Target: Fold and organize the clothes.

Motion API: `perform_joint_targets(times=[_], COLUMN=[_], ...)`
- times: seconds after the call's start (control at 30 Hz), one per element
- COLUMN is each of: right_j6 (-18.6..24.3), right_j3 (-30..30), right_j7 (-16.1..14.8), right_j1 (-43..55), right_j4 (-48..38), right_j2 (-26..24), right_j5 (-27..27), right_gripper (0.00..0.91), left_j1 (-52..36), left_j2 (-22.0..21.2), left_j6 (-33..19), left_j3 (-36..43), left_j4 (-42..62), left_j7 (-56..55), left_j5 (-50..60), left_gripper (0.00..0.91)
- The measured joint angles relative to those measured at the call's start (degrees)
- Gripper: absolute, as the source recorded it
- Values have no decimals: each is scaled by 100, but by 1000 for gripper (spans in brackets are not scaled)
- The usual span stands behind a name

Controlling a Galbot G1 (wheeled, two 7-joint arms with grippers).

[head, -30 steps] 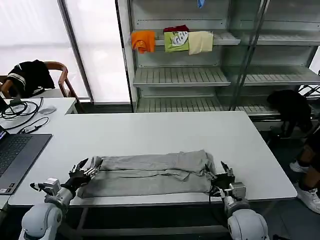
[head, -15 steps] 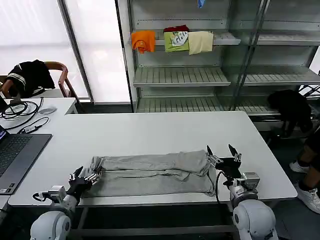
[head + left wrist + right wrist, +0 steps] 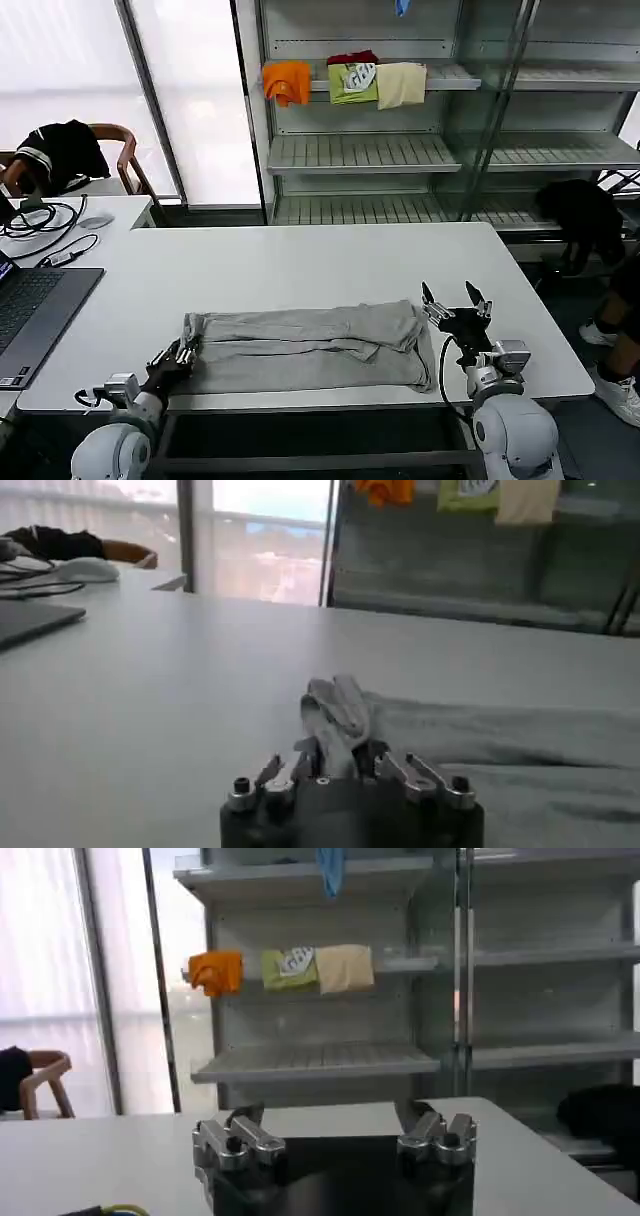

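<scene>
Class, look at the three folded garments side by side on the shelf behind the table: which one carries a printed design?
The green one in the middle. It shows a pale print on its front, while the orange garment and cream garment flanking it look plain.

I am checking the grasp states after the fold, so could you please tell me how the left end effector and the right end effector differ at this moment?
The left end effector sits low at the left end of the grey garment, while the right end effector is lifted off the garment's right end. The left one is shut on a bunched fold of cloth; the right one is open and holds nothing. Both are near the front edge of the white table.
</scene>
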Motion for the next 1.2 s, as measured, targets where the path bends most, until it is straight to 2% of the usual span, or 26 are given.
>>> perform_joint_targets(times=[0.43,0.6,0.9,1.03,1.2], right_j6=[74,145,346,397,461], right_j3=[-56,-66,-151,-177,-197], right_j7=[-72,-103,-114,-115,-128], right_j1=[-32,-58,-91,-99,-154], right_j4=[-110,-175,-371,-402,-388], right_j2=[-108,-191,-260,-266,-300], right_j5=[-29,-24,-24,-30,-78], right_gripper=[907,907,907,907,907], left_j1=[-174,-366,-729,-790,-775], left_j2=[132,562,1700,1891,1724], left_j6=[-1,-84,-144,2,211], left_j3=[-319,-784,-1571,-1657,-1478], left_j4=[-44,111,384,186,-307], left_j7=[277,616,1152,1229,1261], left_j5=[181,484,972,1084,1279], left_gripper=[0,0,0,0,0])
